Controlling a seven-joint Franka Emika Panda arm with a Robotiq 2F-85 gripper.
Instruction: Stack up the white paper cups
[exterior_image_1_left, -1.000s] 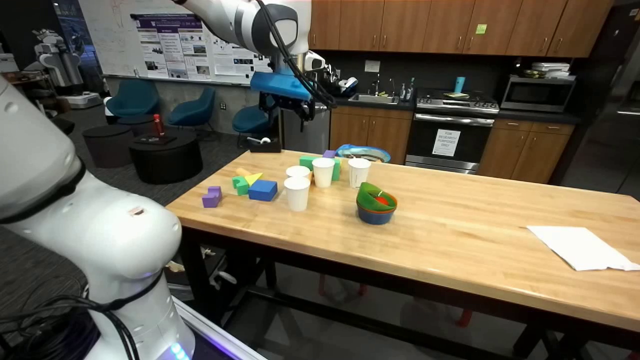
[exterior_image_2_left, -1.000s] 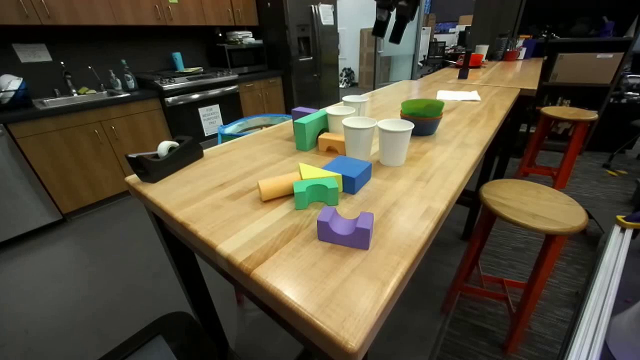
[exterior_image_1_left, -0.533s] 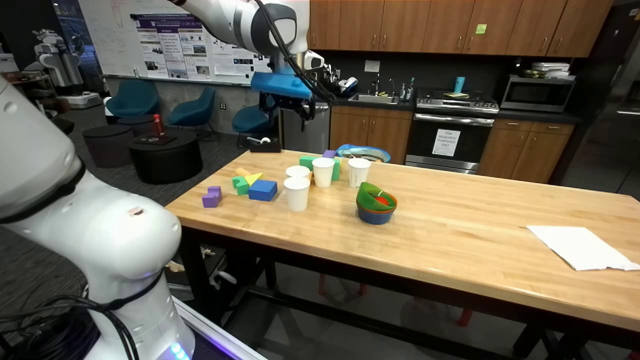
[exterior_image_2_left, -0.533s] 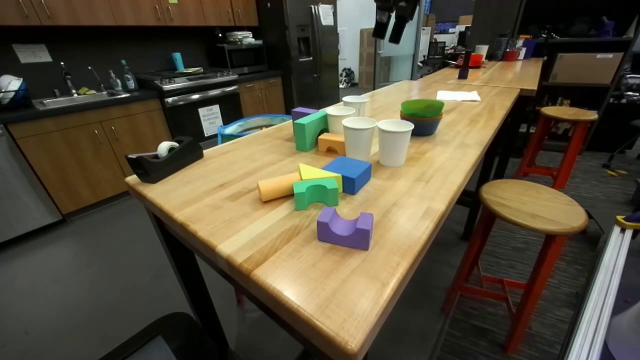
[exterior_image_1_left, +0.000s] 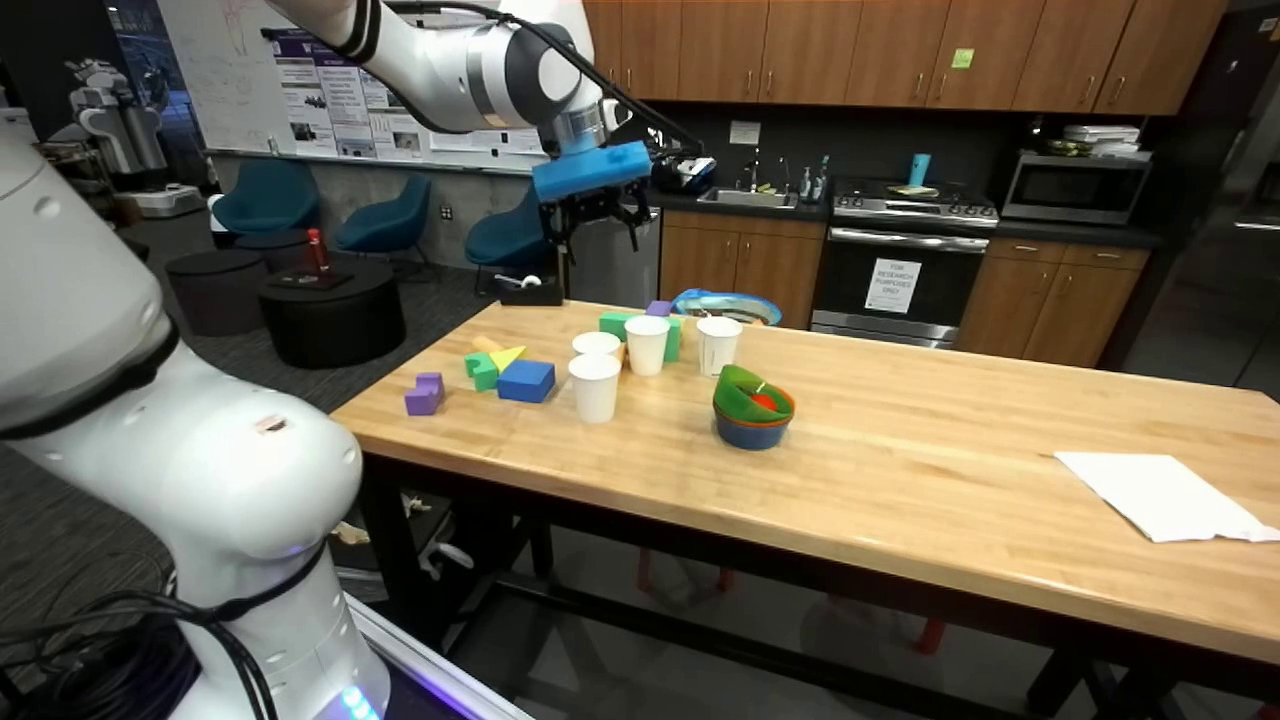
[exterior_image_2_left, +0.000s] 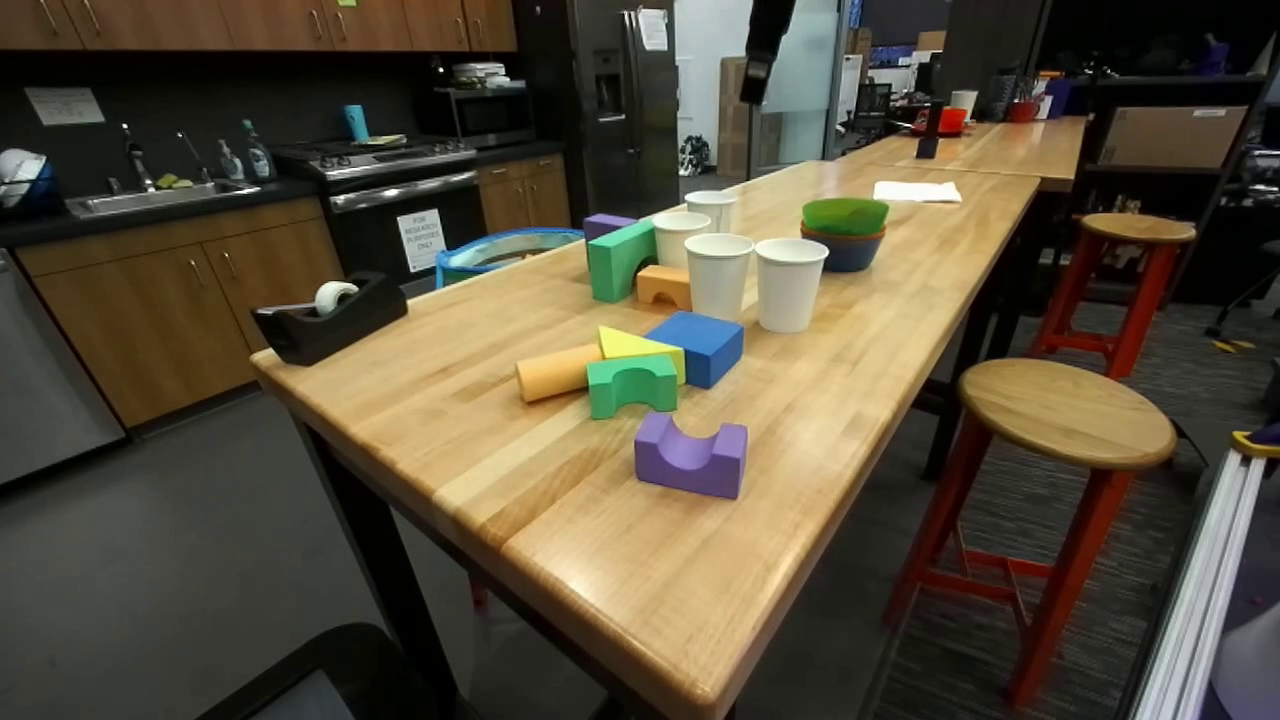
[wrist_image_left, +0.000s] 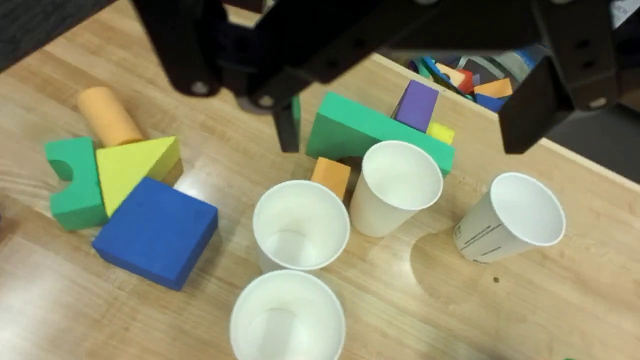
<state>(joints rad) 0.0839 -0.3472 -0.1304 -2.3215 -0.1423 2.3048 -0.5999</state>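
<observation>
Wooden table (exterior_image_1_left: 930, 450) — four white cups (exterior_image_1_left: 595, 392) upright, spread end effector (wrist_image_left: 404, 145) above.

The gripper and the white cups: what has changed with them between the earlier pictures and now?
In an exterior view, the gripper has shifted toward the picture's right and its tilt has changed. It is open; nothing was taken hold of or let go. The white cups, blocks and bowls stayed in place.

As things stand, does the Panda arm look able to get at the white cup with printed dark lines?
Probably yes: the fingers hang high, spread and empty, and that printed cup stands upright, apart from the nearest white cup, with nothing seen over its rim. Exact reach is a guess.
</observation>
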